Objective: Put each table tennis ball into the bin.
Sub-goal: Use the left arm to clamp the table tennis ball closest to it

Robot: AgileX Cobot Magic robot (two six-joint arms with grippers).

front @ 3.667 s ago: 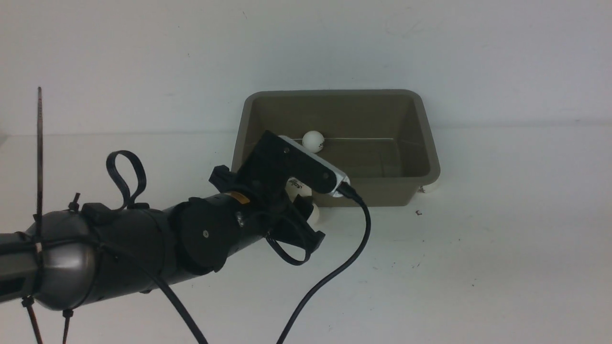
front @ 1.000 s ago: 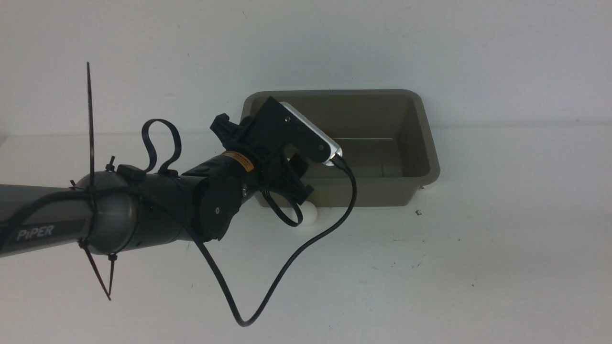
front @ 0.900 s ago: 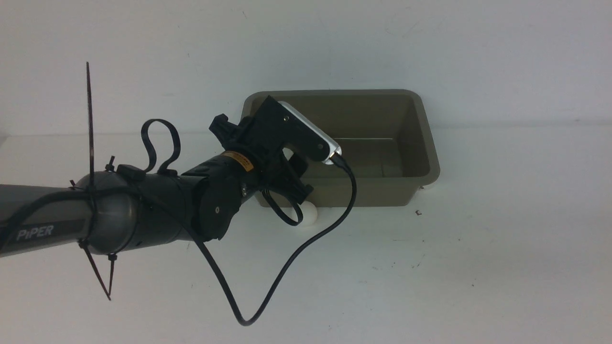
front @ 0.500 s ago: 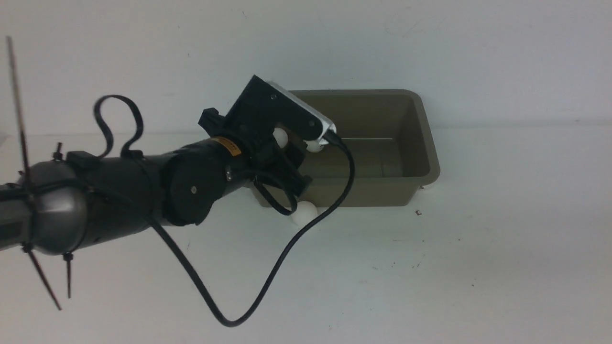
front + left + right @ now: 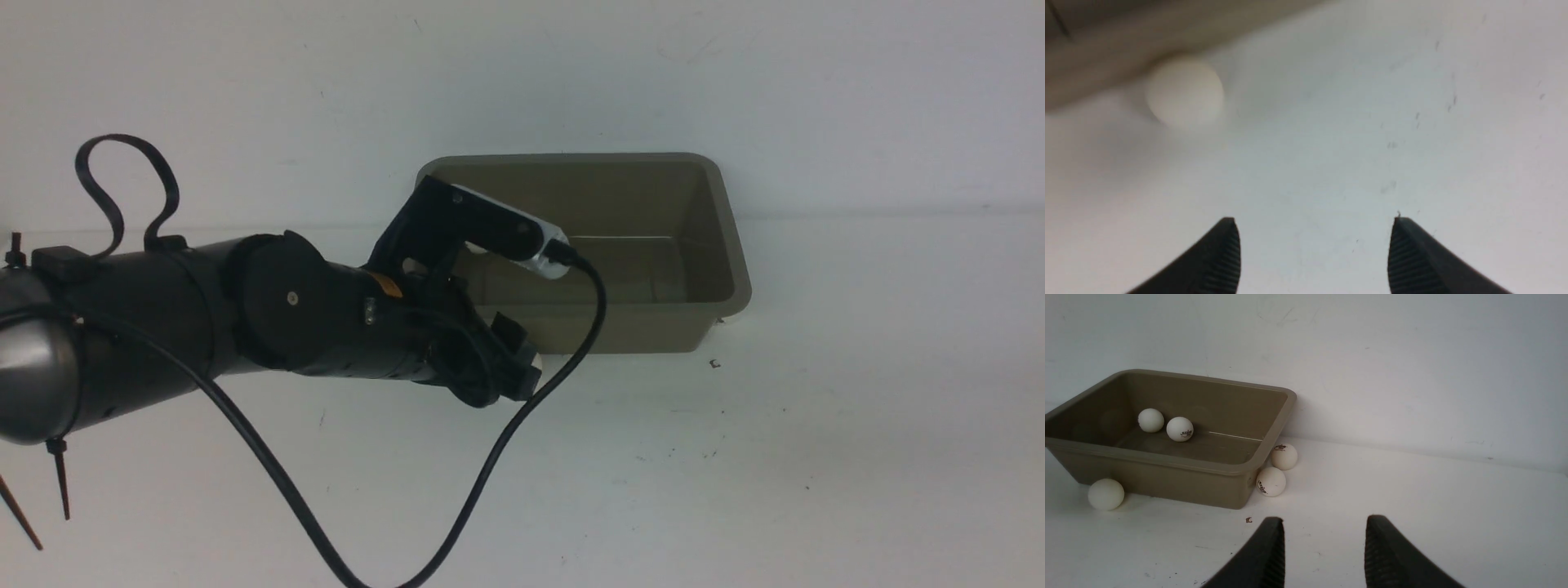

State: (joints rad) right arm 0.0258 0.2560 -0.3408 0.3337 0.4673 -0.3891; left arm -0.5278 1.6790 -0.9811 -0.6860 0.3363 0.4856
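The grey-brown bin stands at the back of the white table. In the right wrist view two table tennis balls lie inside the bin. A third ball rests against the bin's long outer wall, and two more sit at its short end. My left gripper hangs low in front of the bin's near wall, open and empty. Its wrist view shows a blurred ball against the bin wall, ahead of the left gripper and off to one side. My right gripper is open and empty, well short of the bin.
The left arm and its black cable cover the bin's left front corner in the front view. A plain white wall rises right behind the bin. A small dark speck lies on the table near the bin's right front corner.
My left gripper moved to the bin's left rim, then swung back down in front of the near wall. One ball showed in the bin at first; two lie there now.
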